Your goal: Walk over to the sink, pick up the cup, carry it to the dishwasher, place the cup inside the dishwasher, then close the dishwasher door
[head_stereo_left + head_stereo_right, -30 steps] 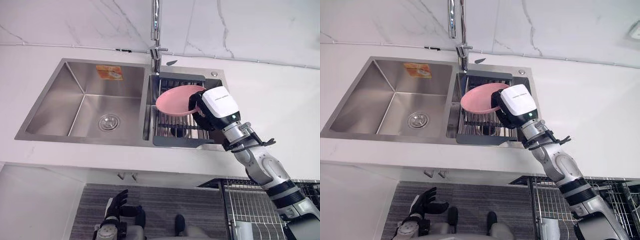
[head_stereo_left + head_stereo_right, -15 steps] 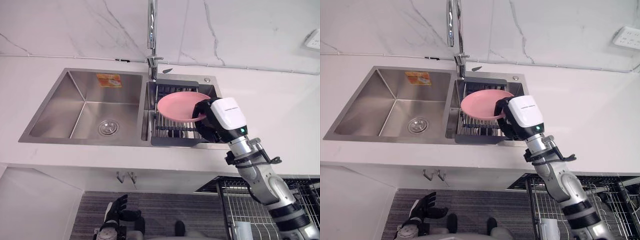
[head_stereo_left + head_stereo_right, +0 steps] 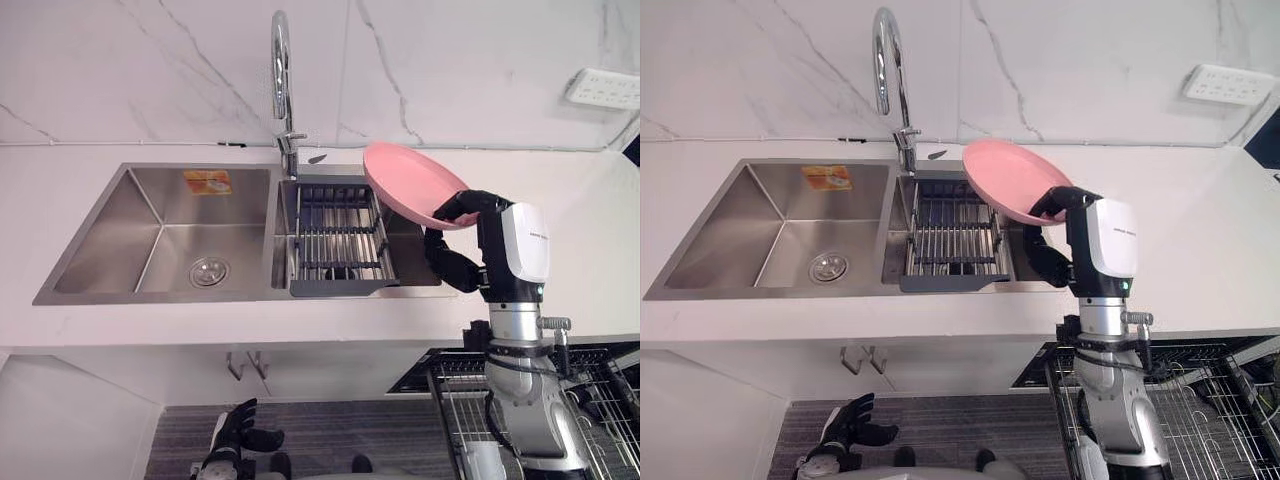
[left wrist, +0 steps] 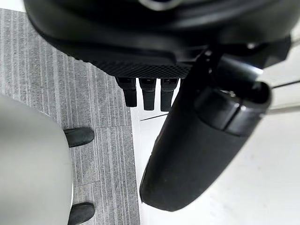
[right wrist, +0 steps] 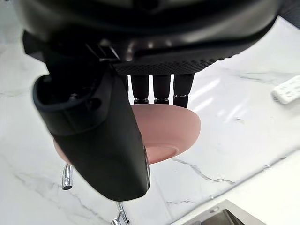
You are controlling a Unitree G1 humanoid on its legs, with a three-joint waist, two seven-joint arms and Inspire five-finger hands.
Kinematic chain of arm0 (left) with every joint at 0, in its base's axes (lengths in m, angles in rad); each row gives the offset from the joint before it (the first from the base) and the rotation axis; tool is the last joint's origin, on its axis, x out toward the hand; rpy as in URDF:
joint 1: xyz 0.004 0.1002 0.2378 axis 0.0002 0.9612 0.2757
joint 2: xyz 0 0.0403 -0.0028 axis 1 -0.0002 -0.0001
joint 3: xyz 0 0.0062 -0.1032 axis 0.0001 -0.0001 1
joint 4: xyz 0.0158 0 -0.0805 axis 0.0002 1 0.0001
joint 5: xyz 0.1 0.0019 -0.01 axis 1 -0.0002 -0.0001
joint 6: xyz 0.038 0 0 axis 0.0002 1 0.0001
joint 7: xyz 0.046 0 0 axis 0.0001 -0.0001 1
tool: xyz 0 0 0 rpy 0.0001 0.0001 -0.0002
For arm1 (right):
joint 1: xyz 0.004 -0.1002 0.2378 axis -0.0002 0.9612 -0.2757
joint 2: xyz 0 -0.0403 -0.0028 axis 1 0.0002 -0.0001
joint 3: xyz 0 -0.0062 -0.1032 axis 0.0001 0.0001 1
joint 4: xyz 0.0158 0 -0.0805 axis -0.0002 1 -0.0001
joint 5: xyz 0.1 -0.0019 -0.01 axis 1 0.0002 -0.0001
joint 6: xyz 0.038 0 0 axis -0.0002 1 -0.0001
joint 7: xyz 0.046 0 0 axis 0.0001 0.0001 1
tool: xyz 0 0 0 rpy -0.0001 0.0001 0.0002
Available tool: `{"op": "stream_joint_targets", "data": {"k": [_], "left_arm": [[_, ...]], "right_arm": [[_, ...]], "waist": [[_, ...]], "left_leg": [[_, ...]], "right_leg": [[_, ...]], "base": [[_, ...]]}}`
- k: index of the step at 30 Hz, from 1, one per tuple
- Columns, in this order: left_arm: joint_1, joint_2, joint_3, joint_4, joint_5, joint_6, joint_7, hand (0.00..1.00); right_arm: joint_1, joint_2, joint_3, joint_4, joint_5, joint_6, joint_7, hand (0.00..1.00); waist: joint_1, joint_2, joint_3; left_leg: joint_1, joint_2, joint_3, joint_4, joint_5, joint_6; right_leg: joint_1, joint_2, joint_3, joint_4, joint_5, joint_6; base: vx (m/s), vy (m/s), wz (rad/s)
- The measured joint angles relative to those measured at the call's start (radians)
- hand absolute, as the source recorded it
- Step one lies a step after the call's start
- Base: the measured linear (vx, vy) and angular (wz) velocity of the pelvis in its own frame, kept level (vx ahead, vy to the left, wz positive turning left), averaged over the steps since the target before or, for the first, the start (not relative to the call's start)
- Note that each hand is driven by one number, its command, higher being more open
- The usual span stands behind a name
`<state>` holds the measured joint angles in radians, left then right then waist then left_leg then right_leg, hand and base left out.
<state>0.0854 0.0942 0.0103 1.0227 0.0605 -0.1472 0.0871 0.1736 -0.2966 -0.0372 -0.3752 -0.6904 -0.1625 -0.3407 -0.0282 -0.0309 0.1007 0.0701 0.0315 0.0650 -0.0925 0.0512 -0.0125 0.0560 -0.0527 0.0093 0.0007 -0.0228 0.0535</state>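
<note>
– Right hand (image 3: 482,215): what is it gripping?
– It is clamping the lower rim of a pink plate (image 3: 405,180), fingers curling over the top and thumb underneath. It is a plate, mind, not a cup.
– Where is the plate sitting?
– It is hanging in the air above the tabletop (image 3: 600,200), just right of the sink (image 3: 160,296). It is tilting, with its far edge rising toward the faucet (image 3: 280,80). From the hand it is reaching out to the robot's left and away.
– And where is it going?
– The dishwasher basket (image 3: 1200,400) is standing pulled out below the tabletop, right beneath that arm. I am judging the coming move to be a swing down and to the right, and the tilted rim is going to need watching against the tabletop edge.
– What are the containers holding?
– The left basin (image 3: 150,240) is showing bare steel and a drain (image 3: 208,270). The right one is carrying a dark rack (image 3: 335,235). I cannot tell what is in the basket.
– Left hand?
– Left hand (image 3: 240,435) is idling low over the floor (image 4: 37,70), fingers relaxed and apart.
</note>
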Motion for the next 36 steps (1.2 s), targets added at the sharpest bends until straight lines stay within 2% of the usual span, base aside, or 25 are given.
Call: {"op": "stream_joint_targets", "data": {"k": [6, 9, 11, 12, 15, 19, 20, 21, 22, 23, 24, 25, 26, 27, 28, 31, 36], "left_arm": [[-0.005, 0.004, -0.029, 0.004, 0.0, 0.0, 0.0, 0.9], [-0.025, 0.002, -0.047, 0.006, -0.002, 0.001, 0.001, 0.9], [-0.027, -0.008, -0.05, -0.001, -0.004, 0.0, 0.008, 0.9], [-0.027, -0.008, -0.053, -0.002, -0.003, -0.001, 0.012, 0.9], [-0.027, -0.006, -0.056, -0.003, -0.004, -0.001, 0.018, 0.9], [-0.027, -0.005, -0.051, -0.028, -0.005, -0.008, 0.025, 0.9], [-0.026, -0.004, -0.044, -0.03, -0.005, -0.011, 0.026, 0.9], [-0.028, -0.003, -0.032, -0.031, -0.005, -0.012, 0.026, 0.9], [-0.029, -0.009, -0.016, -0.031, -0.011, -0.013, 0.029, 0.9], [-0.031, -0.008, -0.009, -0.029, -0.015, -0.012, 0.031, 0.9], [-0.031, -0.007, -0.006, -0.025, -0.027, -0.01, 0.038, 0.9], [-0.03, -0.003, -0.007, -0.024, -0.03, -0.008, 0.04, 0.9], [-0.03, -0.001, -0.009, -0.025, -0.03, -0.008, 0.04, 0.9], [-0.03, 0.001, -0.011, -0.025, -0.03, -0.008, 0.04, 0.9], [-0.03, 0.007, -0.014, -0.024, -0.03, -0.007, 0.039, 0.9], [-0.023, 0.004, -0.017, -0.024, -0.03, -0.002, 0.038, 0.9], [-0.017, 0.002, -0.017, -0.019, -0.03, -0.002, 0.039, 0.9]], "right_arm": [[0.076, 0.053, -0.034, -0.043, 0.0, 0.0, -0.012, 0.3], [0.074, 0.075, -0.059, -0.043, 0.001, 0.009, -0.035, 0.3], [0.064, 0.074, -0.059, -0.042, 0.001, 0.01, -0.039, 0.3], [0.064, 0.073, -0.06, -0.042, 0.001, 0.01, -0.04, 0.3], [0.075, 0.076, -0.085, -0.04, 0.001, 0.02, -0.041, 0.3], [0.045, 0.1, -0.108, -0.005, -0.002, 0.057, -0.042, 0.3], [0.035, 0.101, -0.106, 0.004, -0.002, 0.062, -0.042, 0.3], [0.026, 0.103, -0.106, 0.013, -0.002, 0.077, -0.042, 0.3], [0.026, 0.105, -0.107, 0.013, -0.002, 0.086, -0.042, 0.3], [0.028, 0.105, -0.107, 0.013, -0.002, 0.089, -0.042, 0.3], [0.032, 0.105, -0.107, 0.02, -0.007, 0.092, -0.042, 0.3], [0.032, 0.105, -0.106, 0.034, -0.012, 0.092, -0.042, 0.3], [0.033, 0.105, -0.104, 0.044, -0.017, 0.092, -0.042, 0.3], [0.035, 0.105, -0.102, 0.049, -0.024, 0.091, -0.041, 0.3], [0.039, 0.104, -0.102, 0.059, -0.044, 0.089, -0.04, 0.3], [0.054, 0.105, -0.106, 0.117, -0.047, 0.093, -0.04, 0.3], [0.104, 0.105, -0.117, 0.13, -0.047, 0.093, -0.04, 0.3]], "waist": [[-0.015, 0.007, -0.001], [-0.012, 0.018, 0.014], [-0.008, 0.038, 0.023], [-0.01, 0.039, 0.023], [-0.025, 0.036, 0.026], [-0.013, 0.03, 0.048], [-0.012, 0.027, 0.051], [-0.012, 0.022, 0.057], [-0.012, 0.021, 0.071], [-0.014, 0.02, 0.078], [-0.015, 0.021, 0.078], [-0.013, 0.02, 0.078], [-0.011, 0.018, 0.076], [-0.011, 0.014, 0.074], [-0.011, 0.001, 0.067], [-0.012, 0.01, 0.061], [-0.012, 0.013, 0.057]], "left_leg": [[-0.062, 0.006, -0.005, 0.036, 0.0, 0.004], [-0.137, 0.009, -0.036, 0.208, -0.08, -0.001], [-0.177, 0.015, -0.081, 0.325, -0.16, -0.011], [-0.185, 0.016, -0.084, 0.34, -0.172, -0.014], [-0.218, 0.017, -0.065, 0.379, -0.204, -0.013], [-0.225, 0.022, 0.041, 0.423, -0.238, 0.016], [-0.226, 0.023, 0.061, 0.43, -0.244, 0.022], [-0.229, 0.029, 0.099, 0.442, -0.25, 0.032], [-0.225, 0.044, 0.149, 0.439, -0.248, 0.048], [-0.22, 0.05, 0.171, 0.438, -0.247, 0.05], [-0.208, 0.062, 0.206, 0.427, -0.248, 0.051], [-0.191, 0.068, 0.228, 0.409, -0.247, 0.051], [-0.183, 0.072, 0.239, 0.4, -0.245, 0.048], [-0.179, 0.072, 0.245, 0.394, -0.243, 0.045], [-0.175, 0.063, 0.253, 0.385, -0.242, 0.035], [-0.138, 0.07, 0.246, 0.332, -0.21, -0.001], [-0.084, 0.065, 0.245, 0.26, -0.187, -0.016]], "right_leg": [[-0.041, 0.005, -0.006, 0.009, 0.01, -0.007], [-0.053, 0.008, 0.002, 0.024, 0.014, -0.005], [-0.067, 0.028, 0.046, 0.036, 0.013, -0.005], [-0.074, 0.031, 0.059, 0.037, 0.013, -0.005], [-0.123, 0.037, 0.112, 0.055, 0.017, 0.002], [-0.179, 0.047, 0.264, 0.067, 0.056, 0.04], [-0.189, 0.047, 0.273, 0.066, 0.065, 0.045], [-0.211, 0.043, 0.26, 0.064, 0.093, 0.048], [-0.225, 0.036, 0.195, 0.085, 0.097, 0.032], [-0.24, 0.029, 0.127, 0.136, 0.071, 0.02], [-0.256, 0.013, 0.018, 0.229, 0.013, -0.014], [-0.247, -0.004, -0.053, 0.293, -0.041, -0.021], [-0.227, -0.013, -0.082, 0.308, -0.069, -0.016], [-0.209, -0.019, -0.093, 0.301, -0.079, -0.015], [-0.166, -0.025, -0.093, 0.216, -0.096, -0.009], [-0.128, 0.008, -0.08, 0.153, -0.058, -0.02], [-0.105, 0.029, -0.04, 0.109, -0.038, -0.023]], "base": [[0.0, -0.011, 0.03], [0.01, -0.006, -0.07], [-0.02, 0.02, -0.53], [-0.02, 0.045, -0.61], [-0.03, 0.061, -0.58], [-0.02, 0.115, -1.05], [-0.06, 0.138, -1.27], [-0.1, 0.128, -1.12], [-0.11, 0.107, -1.0], [-0.12, 0.067, -0.79], [-0.1, 0.033, -0.64], [-0.08, 0.015, -0.65], [-0.04, -0.017, -0.45], [-0.02, -0.106, -0.36], [-0.01, -0.129, -0.23], [0.04, -0.124, -0.18], [0.08, -0.052, -0.31]]}}
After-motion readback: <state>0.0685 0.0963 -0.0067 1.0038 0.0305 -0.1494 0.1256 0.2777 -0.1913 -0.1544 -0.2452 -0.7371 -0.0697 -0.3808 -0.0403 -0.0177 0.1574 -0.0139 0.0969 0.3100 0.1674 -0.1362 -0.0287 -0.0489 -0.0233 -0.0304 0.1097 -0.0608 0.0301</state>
